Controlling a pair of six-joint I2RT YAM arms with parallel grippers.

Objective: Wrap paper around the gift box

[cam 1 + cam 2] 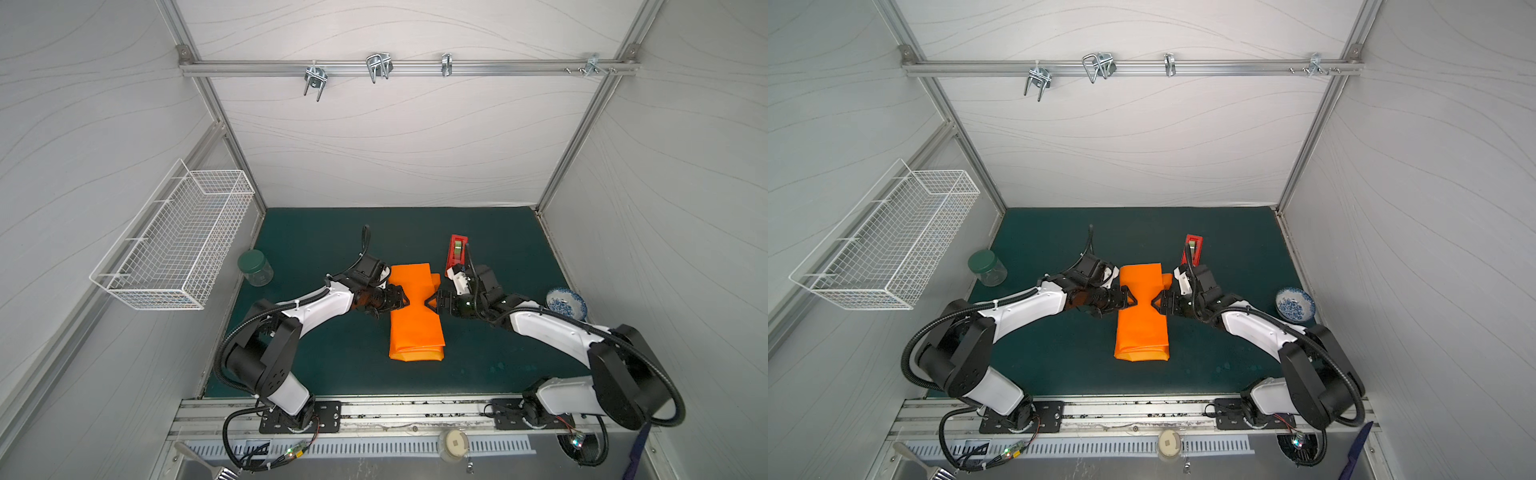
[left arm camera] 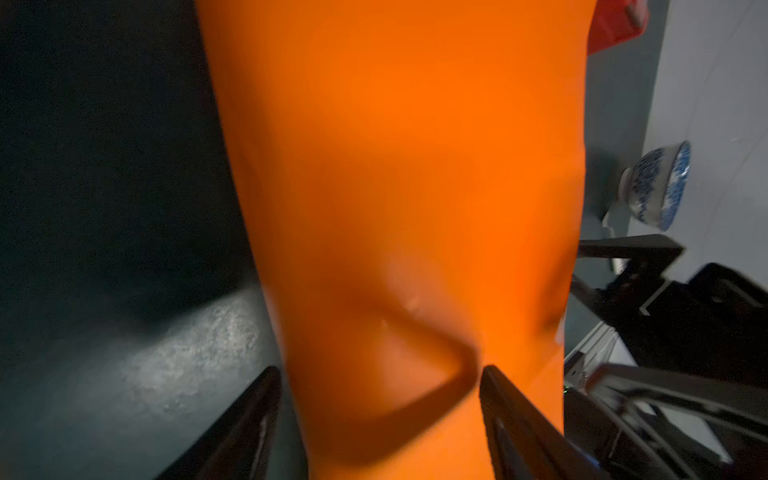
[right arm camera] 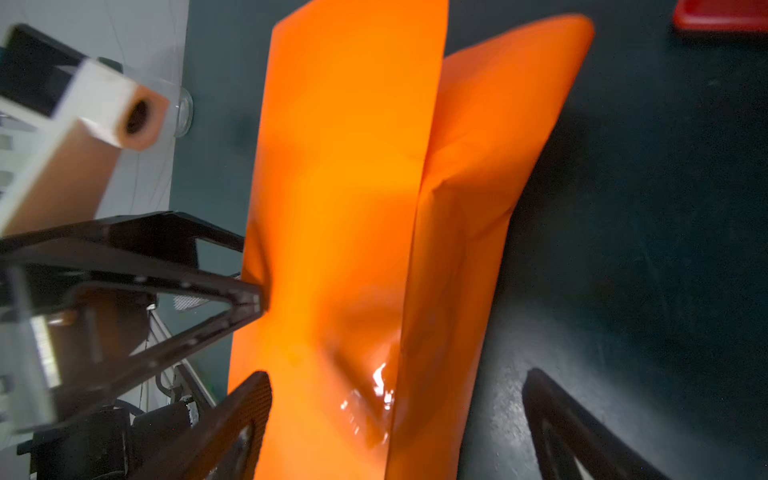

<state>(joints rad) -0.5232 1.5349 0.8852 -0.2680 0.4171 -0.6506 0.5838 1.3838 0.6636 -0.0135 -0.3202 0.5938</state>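
- In both top views the paper (image 1: 417, 332) (image 1: 1142, 332) lies as a long folded bundle in the middle of the green mat (image 1: 324, 237). Its length runs away from the arm bases, and its near end is folded shut.
- In those views the left gripper (image 1: 405, 300) (image 1: 1132, 300) meets the bundle's waist from the left and the right gripper (image 1: 429, 305) (image 1: 1155, 305) from the right. Their tips nearly meet over the orange, which looks narrowed at that spot. How wide either one stands cannot be read from above.
- A red tape dispenser (image 1: 456, 249) sits just beyond the right gripper. A green-lidded jar (image 1: 255, 267) stands well off to the left, and a blue-and-white bowl (image 1: 566, 303) is near the mat's right edge.
- In the left wrist view the left gripper (image 2: 379, 371) is spread wide and pinches nothing. The paper (image 2: 415, 166) fills the gap between its fingers and stretches away ahead, with a curved dent just in front of the tips. The right gripper's dark fingers (image 2: 631, 249) show at the bundle's far edge.
- In the right wrist view the right gripper (image 3: 397, 376) is also spread wide, with nothing pinched. The paper (image 3: 345, 166) runs between its fingers, close to one and with bare mat beside the other. A glossy crease sits just ahead of the tips.
- In the same view a fingertip (image 3: 253, 301) of the left gripper touches the paper's opposite edge, which is dented there.
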